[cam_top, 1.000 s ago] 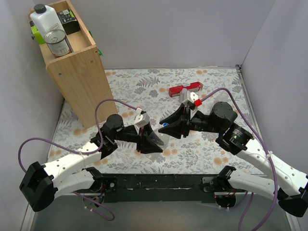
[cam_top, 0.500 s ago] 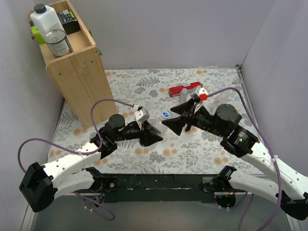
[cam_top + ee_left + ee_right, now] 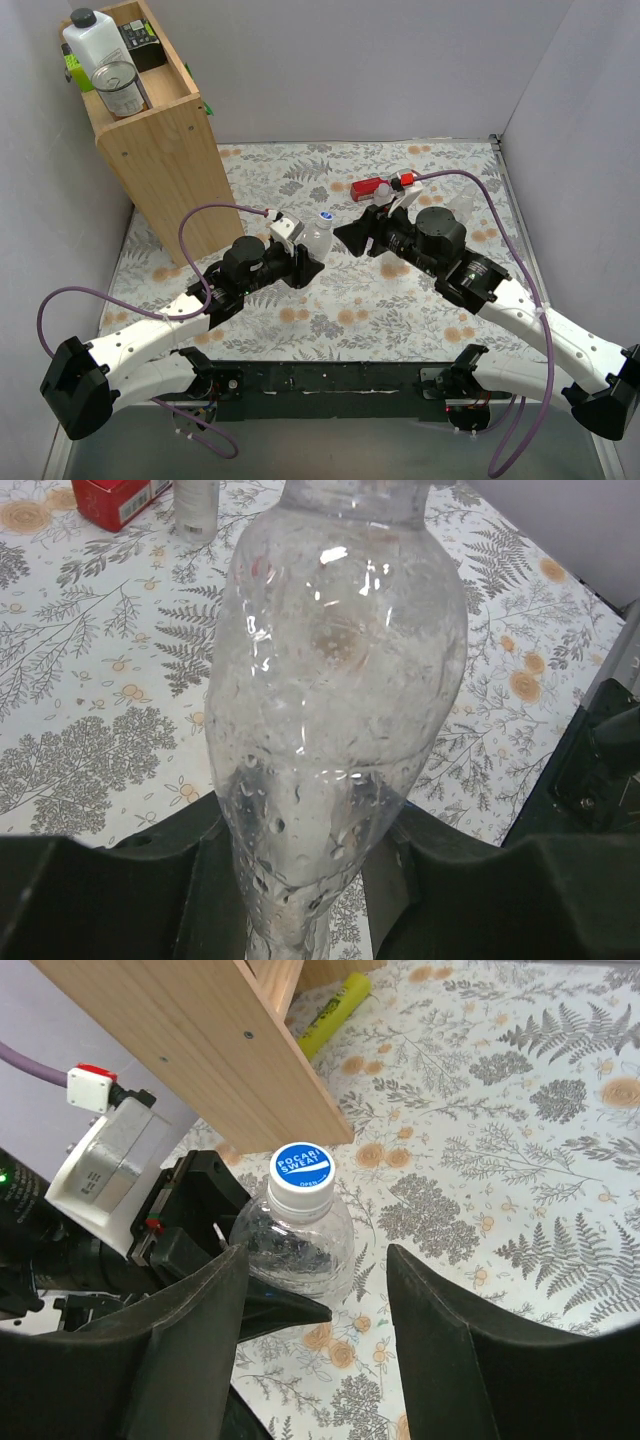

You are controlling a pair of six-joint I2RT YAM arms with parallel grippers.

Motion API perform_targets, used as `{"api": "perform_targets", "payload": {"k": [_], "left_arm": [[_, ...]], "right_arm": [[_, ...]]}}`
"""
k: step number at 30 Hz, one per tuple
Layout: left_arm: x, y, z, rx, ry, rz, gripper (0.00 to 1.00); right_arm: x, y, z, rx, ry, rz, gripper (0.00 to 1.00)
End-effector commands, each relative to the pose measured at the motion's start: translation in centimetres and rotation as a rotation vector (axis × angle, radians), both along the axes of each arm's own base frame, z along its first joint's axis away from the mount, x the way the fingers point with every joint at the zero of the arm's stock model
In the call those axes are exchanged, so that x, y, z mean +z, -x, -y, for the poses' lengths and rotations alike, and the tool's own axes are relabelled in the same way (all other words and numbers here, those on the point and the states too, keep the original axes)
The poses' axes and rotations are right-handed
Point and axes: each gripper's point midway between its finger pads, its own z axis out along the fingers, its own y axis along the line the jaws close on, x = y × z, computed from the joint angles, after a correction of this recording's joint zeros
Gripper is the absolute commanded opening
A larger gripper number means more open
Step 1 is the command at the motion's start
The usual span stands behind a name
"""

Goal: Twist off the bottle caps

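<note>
My left gripper (image 3: 305,262) is shut on the lower body of a clear plastic bottle (image 3: 316,240), holding it tilted up off the table; the bottle (image 3: 335,680) fills the left wrist view between the fingers of the left gripper (image 3: 300,880). Its bottle cap (image 3: 302,1167) is white with a blue printed top and sits on the neck (image 3: 325,217). My right gripper (image 3: 345,238) stands open just right of the neck, touching nothing. In the right wrist view the right gripper (image 3: 318,1260) frames the bottle (image 3: 295,1235) from above, with its fingers apart.
A tall wooden shelf box (image 3: 160,130) with a white jug and a tin stands at the back left. A red box (image 3: 372,187) lies behind my right gripper, with a small bottle (image 3: 197,500) beside it. Another clear bottle (image 3: 458,208) lies at the right. A yellow-green tube (image 3: 335,1005) lies by the shelf.
The left gripper swung the bottle a little lower, farther back. The right gripper's jaws came apart off the cap end and moved farther back.
</note>
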Motion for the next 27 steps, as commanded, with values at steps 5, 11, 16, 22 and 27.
{"api": "perform_targets", "payload": {"k": [5, 11, 16, 22, 27], "left_arm": [[1.5, -1.3, -0.4, 0.071, -0.01, 0.042, 0.1], [1.4, -1.2, -0.3, 0.07, -0.012, 0.037, 0.1], [1.4, -1.1, -0.3, 0.069, -0.016, 0.039, 0.09], [1.2, -1.1, -0.1, 0.066, -0.025, 0.034, 0.09], [0.9, -0.9, 0.1, 0.057, -0.032, 0.029, 0.09]], "right_arm": [[3.3, -0.4, -1.5, -0.006, -0.152, 0.023, 0.62], [2.9, -0.9, -2.7, 0.004, -0.149, -0.007, 0.57], [2.5, -1.1, -3.7, 0.027, -0.142, -0.024, 0.56], [2.6, -1.3, -4.2, 0.039, -0.147, -0.017, 0.54], [2.5, -1.5, -4.7, 0.043, -0.141, -0.018, 0.55]]}}
